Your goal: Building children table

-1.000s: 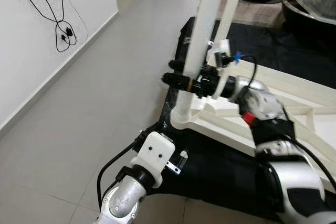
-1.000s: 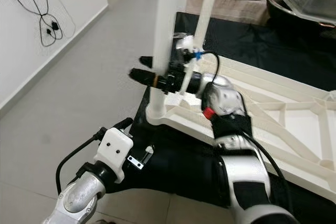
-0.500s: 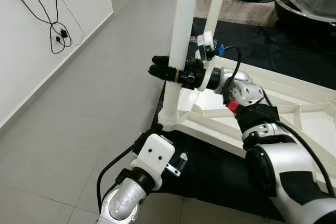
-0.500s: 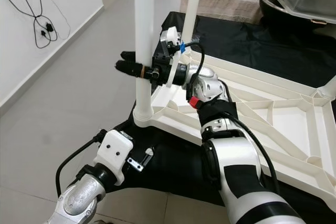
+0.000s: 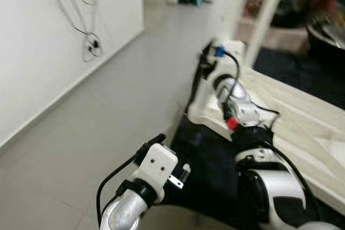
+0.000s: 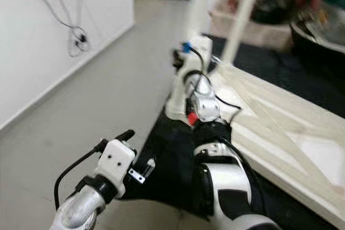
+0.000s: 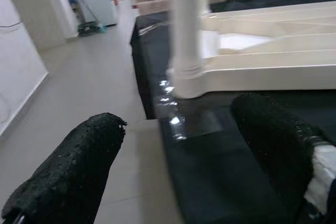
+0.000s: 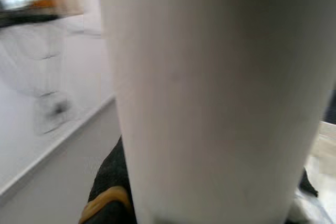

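Observation:
An upturned white children's table (image 5: 302,111) lies on a black mat (image 5: 210,171). A white table leg (image 7: 184,30) stands upright in its near corner socket. My right arm reaches forward to that leg, and my right gripper (image 5: 206,64) is shut around it a little above the socket. In the right wrist view the leg (image 8: 210,98) is very close, with a black finger (image 8: 113,182) beside it. My left gripper (image 7: 173,166) hangs open low over the mat's edge, short of the corner, with nothing between its fingers. The eye views are blurred.
A second white leg (image 5: 269,14) stands at the table's far corner. Grey tiled floor (image 5: 108,122) stretches to the left, up to a white wall with hanging black cables (image 5: 89,47). A dark basin (image 5: 326,30) and clutter sit at the back right.
The whole picture has shifted and blurred, so the camera has moved. My right gripper stays around the leg, and the left arm keeps its low place.

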Controlling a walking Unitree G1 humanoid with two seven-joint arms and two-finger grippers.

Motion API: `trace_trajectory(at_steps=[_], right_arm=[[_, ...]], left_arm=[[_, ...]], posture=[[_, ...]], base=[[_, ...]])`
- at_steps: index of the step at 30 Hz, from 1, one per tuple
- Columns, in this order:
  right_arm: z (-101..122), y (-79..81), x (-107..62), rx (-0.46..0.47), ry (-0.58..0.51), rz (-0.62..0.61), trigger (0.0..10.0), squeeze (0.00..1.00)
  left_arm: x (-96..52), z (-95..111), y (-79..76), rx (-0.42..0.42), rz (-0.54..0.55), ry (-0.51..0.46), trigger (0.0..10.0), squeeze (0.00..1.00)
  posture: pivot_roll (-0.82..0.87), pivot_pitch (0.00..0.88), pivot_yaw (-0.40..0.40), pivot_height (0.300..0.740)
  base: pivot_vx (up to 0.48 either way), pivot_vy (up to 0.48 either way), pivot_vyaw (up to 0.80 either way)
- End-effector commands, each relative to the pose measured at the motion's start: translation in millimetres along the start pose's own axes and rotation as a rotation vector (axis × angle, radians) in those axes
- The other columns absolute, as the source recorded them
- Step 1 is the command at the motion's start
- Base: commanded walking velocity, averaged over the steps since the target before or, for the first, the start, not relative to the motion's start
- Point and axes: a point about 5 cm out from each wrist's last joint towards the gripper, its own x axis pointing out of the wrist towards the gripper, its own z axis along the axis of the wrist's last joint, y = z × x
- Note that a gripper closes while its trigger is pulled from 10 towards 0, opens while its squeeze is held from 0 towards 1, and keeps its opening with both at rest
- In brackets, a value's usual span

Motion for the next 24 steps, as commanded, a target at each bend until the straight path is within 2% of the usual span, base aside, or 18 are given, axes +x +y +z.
trace_trajectory(at_steps=[1, 2, 3, 4, 5, 6, 7, 11, 12, 13, 14, 15, 18, 20, 21, 22, 23, 24], right_arm=[[-27, -23.8, -9.5, 0.044, 0.113, -0.160, 0.0, 0.00], [-24, -12.7, -11.1, 0.078, 0.087, -0.112, 0.0, 0.00], [-22, -1.7, -11.0, 0.115, 0.066, -0.061, 2.0, 0.00], [-20, 4.7, -10.6, 0.136, 0.054, -0.030, 2.0, 0.00], [-18, 12.2, -10.1, 0.154, 0.031, 0.019, 10.0, 0.00], [-18, 12.2, -10.1, 0.154, 0.031, 0.019, 10.0, 0.00], [-16, 17.3, -10.8, 0.160, 0.019, 0.028, 10.0, 1.00], [-8, 33.6, -11.8, 0.169, -0.040, 0.151, 10.0, 1.00], [-4, 40.3, -12.9, 0.173, -0.062, 0.219, 10.0, 0.76], [-1, 46.7, -13.2, 0.196, -0.067, 0.313, 10.0, 0.00], [3, 51.4, -12.5, 0.237, -0.049, 0.445, 10.0, 0.00], [3, 51.4, -12.5, 0.237, -0.049, 0.445, 10.0, 0.00], [14, 49.7, -20.5, 0.268, -0.020, 0.892, 10.0, 0.00], [16, 40.9, -29.6, 0.222, -0.006, 1.156, 10.0, 0.00], [16, 40.9, -29.6, 0.222, -0.006, 1.156, 10.0, 0.00], [16, 33.9, -37.3, 0.196, 0.021, 1.329, 10.0, 0.00], [16, 33.9, -37.3, 0.196, 0.021, 1.329, 10.0, 0.00], [15, 29.2, -42.3, 0.183, 0.041, 1.434, 10.0, 0.00]], left_arm=[[1.8, -1, -2.9, 0.002, -0.011, 0.001, 10.0, 0.00], [2.0, -1, -2.6, 0.004, -0.012, 0.000, 10.0, 0.00], [1.9, -1, -2.4, 0.005, -0.013, 0.000, 10.0, 0.00], [1.8, -2, -2.3, 0.005, -0.013, 0.000, 10.0, 0.00], [1.6, -2, -2.2, 0.006, -0.014, 0.000, 10.0, 0.00], [1.6, -2, -2.2, 0.006, -0.014, 0.000, 10.0, 0.00], [1.6, -2, -2.2, 0.006, -0.014, 0.000, 10.0, 0.00], [1.6, -2, -2.6, 0.006, -0.012, 0.001, 10.0, 0.00], [1.5, -2, -2.8, 0.005, -0.010, 0.002, 10.0, 0.00], [1.2, -2, -2.7, 0.006, -0.009, 0.003, 10.0, 0.00], [0.9, -2, -2.6, 0.005, -0.008, 0.004, 10.0, 0.00], [0.9, -2, -2.6, 0.005, -0.008, 0.004, 10.0, 0.00], [0.7, -2, -2.3, 0.004, -0.008, 0.006, 10.0, 0.00], [1.0, -2, -2.3, 0.004, -0.008, 0.005, 10.0, 0.00], [1.0, -2, -2.3, 0.004, -0.008, 0.005, 10.0, 0.00], [1.1, -2, -2.3, 0.004, -0.008, 0.004, 10.0, 0.00], [1.1, -2, -2.3, 0.004, -0.008, 0.004, 10.0, 0.00], [1.2, -2, -2.3, 0.004, -0.007, 0.004, 10.0, 0.00]], posture=[[0.14, 0.091, -0.075, 0.740], [0.14, 0.091, -0.075, 0.740], [0.14, 0.091, -0.075, 0.740], [0.14, 0.091, -0.075, 0.740], [0.14, 0.091, -0.075, 0.740], [0.14, 0.091, -0.075, 0.740], [0.14, 0.091, -0.075, 0.740], [0.15, 0.095, -0.081, 0.740], [0.15, 0.096, -0.083, 0.740], [0.15, 0.098, -0.080, 0.740], [0.14, 0.098, -0.081, 0.740], [0.14, 0.098, -0.081, 0.740], [0.14, 0.103, -0.082, 0.740], [0.14, 0.104, -0.084, 0.740], [0.14, 0.104, -0.084, 0.740], [0.14, 0.104, -0.084, 0.740], [0.14, 0.104, -0.084, 0.740], [0.14, 0.104, -0.084, 0.740]], base=[[0.000, 0.000, 0.00], [0.000, 0.000, 0.00], [0.000, 0.000, 0.00], [0.000, 0.000, 0.00], [0.000, 0.000, 0.00], [0.000, 0.000, 0.00], [0.000, 0.000, 0.00], [0.000, 0.000, 0.00], [0.000, 0.000, 0.00], [0.000, 0.000, 0.00], [0.000, 0.000, 0.00], [0.000, 0.000, 0.00], [0.000, 0.000, 0.00], [0.000, 0.000, 0.00], [0.000, 0.000, 0.00], [0.000, 0.000, 0.00], [0.000, 0.000, 0.00], [0.000, 0.000, 0.00]])
